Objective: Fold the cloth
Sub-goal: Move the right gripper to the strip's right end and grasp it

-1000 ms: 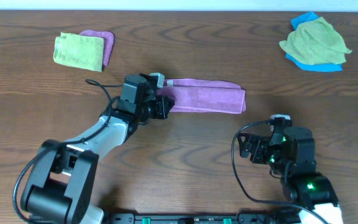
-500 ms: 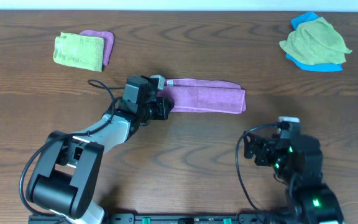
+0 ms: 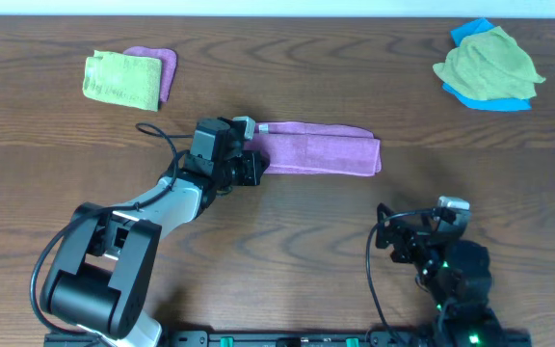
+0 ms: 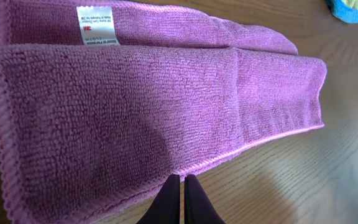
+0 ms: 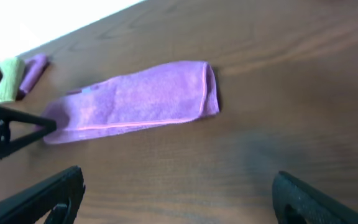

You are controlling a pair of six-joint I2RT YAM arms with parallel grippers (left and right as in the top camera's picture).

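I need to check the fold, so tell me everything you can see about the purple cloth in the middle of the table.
The cloth is lilac-purple, fuzzy microfibre with a stitched hem, folded into a long layered strip lying flat on the wooden table. A small white label shows near its left end. The shut left hand meets its hem there; whether it pinches is unclear.
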